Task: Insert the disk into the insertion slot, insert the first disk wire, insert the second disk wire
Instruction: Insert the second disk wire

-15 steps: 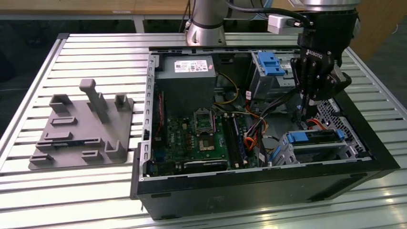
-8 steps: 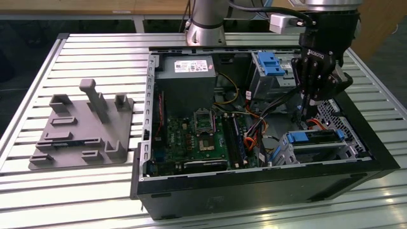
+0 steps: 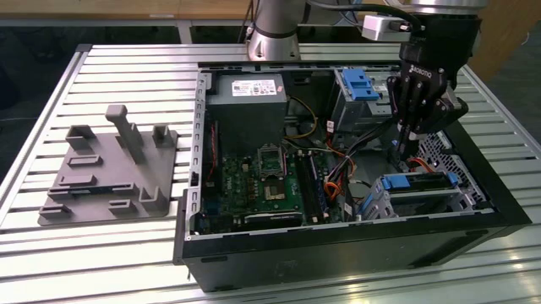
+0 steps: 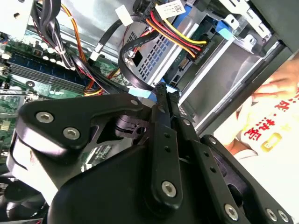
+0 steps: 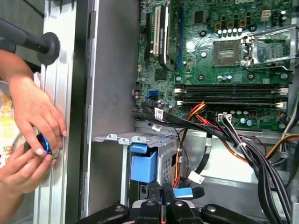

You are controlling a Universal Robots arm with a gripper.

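The disk (image 3: 420,182), silver in a blue carrier, lies inside the insertion slot (image 3: 460,197), a low silver cage at the exterior view's right front of the open computer case. A bundle of yellow, red and black wires (image 4: 180,38) ends in a black plug (image 4: 197,52) seated at the disk's edge. My gripper (image 3: 407,140) hangs just above and behind the disk. In the second wrist view its fingers (image 4: 163,121) are pressed together on the blue end (image 4: 140,92) of a black flat disk wire (image 4: 125,56). That blue end (image 5: 184,192) also shows beside the fingertips in the first wrist view.
A taller cage with a blue latch (image 3: 359,85) stands behind the gripper. Loose cables (image 5: 252,149) cross between motherboard (image 3: 266,183) and cages. A person's hands (image 5: 32,116) hold a small blue thing at the case's outer wall. A grey fixture (image 3: 110,171) sits on the slatted table.
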